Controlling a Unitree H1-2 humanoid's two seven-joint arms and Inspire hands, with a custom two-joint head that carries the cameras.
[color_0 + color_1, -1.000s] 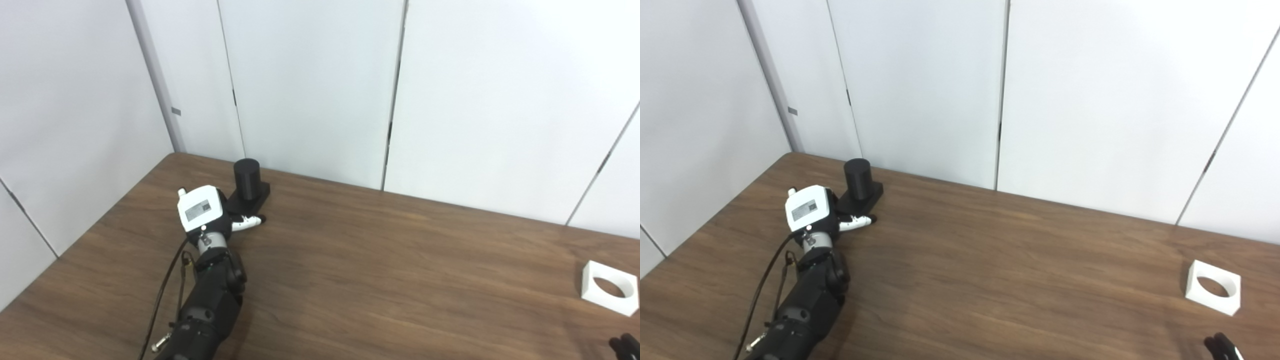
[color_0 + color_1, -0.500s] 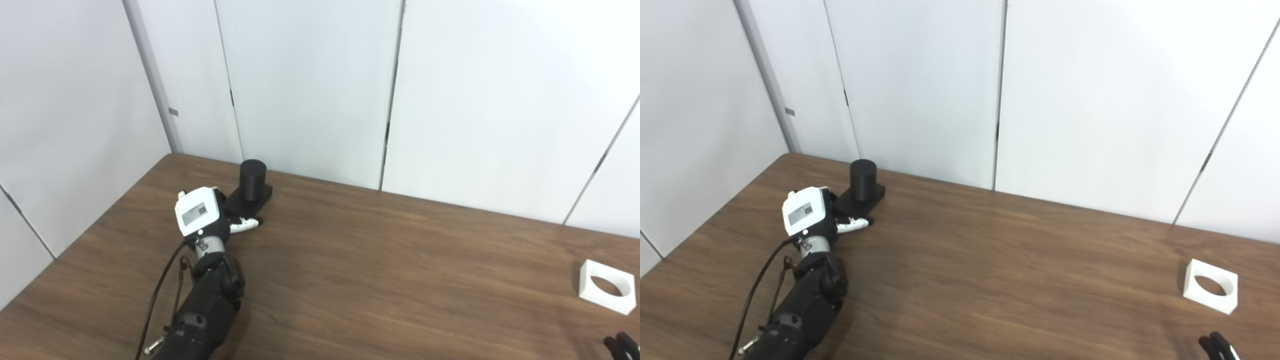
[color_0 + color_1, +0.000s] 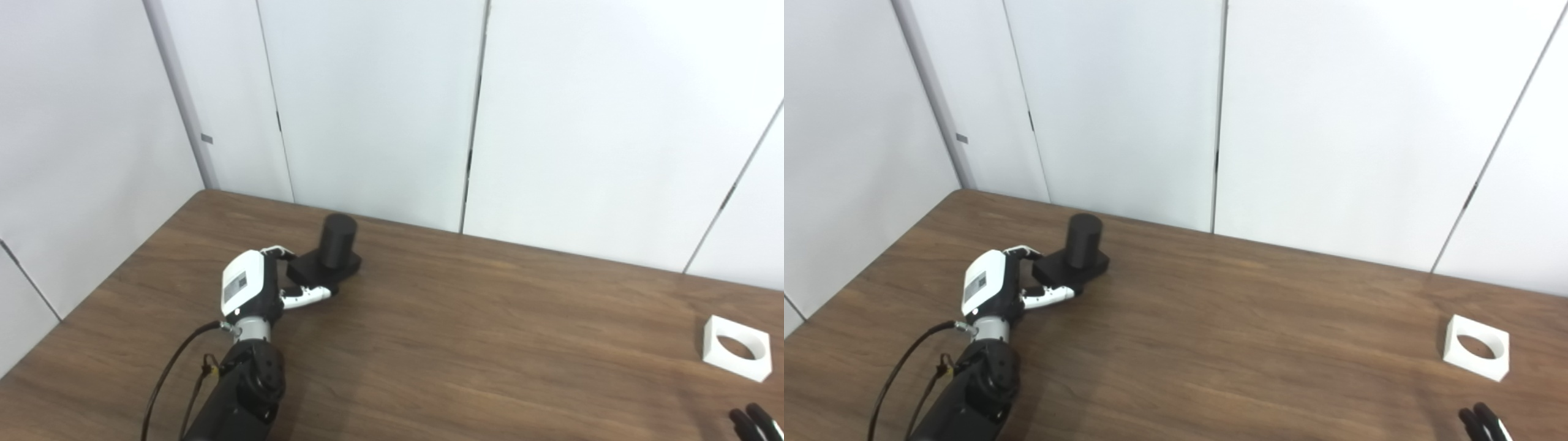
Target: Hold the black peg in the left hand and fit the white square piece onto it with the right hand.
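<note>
Left hand [image 3: 254,288] grips black peg [image 3: 331,254]
Fingers clamp its base; right hand's [image 3: 1482,424] grip unclear, near white square piece [image 3: 1477,355] on tabletop [image 3: 490,343]

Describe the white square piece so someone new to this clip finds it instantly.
On the brown wooden table, look to the far right edge. The white square piece lies flat there alone, a blocky frame with a round hole through it, far from the black peg.

Brown wood-grain table [image 3: 465,343] fills the lower frame, its far edge running along white wall panels [image 3: 367,104] split by dark vertical seams. A grey post [image 3: 177,98] stands in the left corner.
</note>
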